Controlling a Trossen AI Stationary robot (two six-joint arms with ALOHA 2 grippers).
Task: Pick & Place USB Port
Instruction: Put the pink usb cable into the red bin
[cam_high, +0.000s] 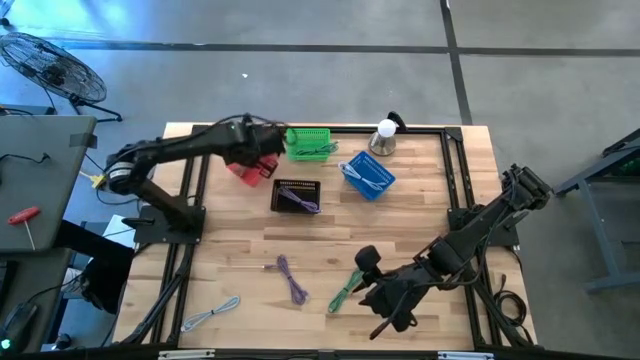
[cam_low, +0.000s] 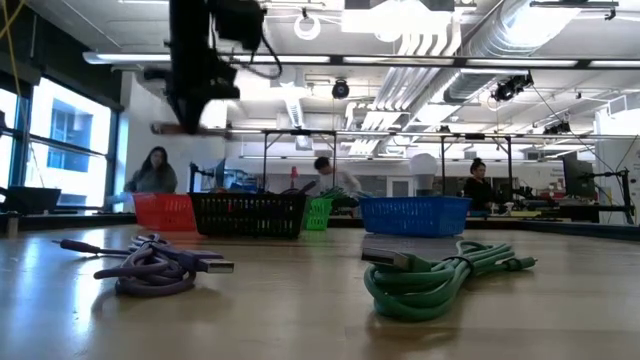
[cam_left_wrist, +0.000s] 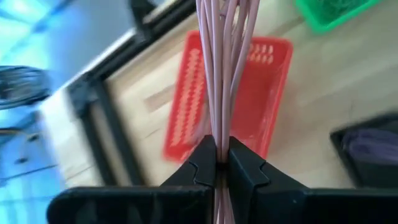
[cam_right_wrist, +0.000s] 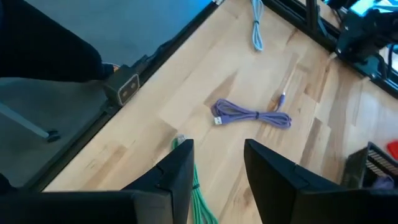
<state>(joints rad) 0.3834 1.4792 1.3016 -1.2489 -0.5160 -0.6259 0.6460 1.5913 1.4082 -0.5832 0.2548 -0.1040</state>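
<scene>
My left gripper (cam_high: 252, 150) is shut on a bundle of pink cable (cam_left_wrist: 224, 68) above the red basket (cam_high: 250, 170), which also shows in the left wrist view (cam_left_wrist: 186, 118). My right gripper (cam_high: 372, 288) is open and empty near the table's front edge, just right of a coiled green cable (cam_high: 345, 290). In the right wrist view the green cable (cam_right_wrist: 198, 193) lies beside one finger of my right gripper (cam_right_wrist: 217, 168). A purple cable (cam_high: 292, 280) and a pale blue cable (cam_high: 212, 315) lie loose on the table. My left gripper pinches several strands of the pink cable (cam_left_wrist: 219, 140) side by side between its two fingers. The fingers come from above, pointing down at the red basket, and the strands run straight on past the fingertips. Where the cable's lower end lies does not show.
A green basket (cam_high: 308, 143), a black basket (cam_high: 297, 195) holding a purple cable and a blue basket (cam_high: 367, 175) holding a cable stand along the far side. A white bulb-shaped thing (cam_high: 385, 135) stands at the far edge. A black frame (cam_high: 455, 180) rims the table.
</scene>
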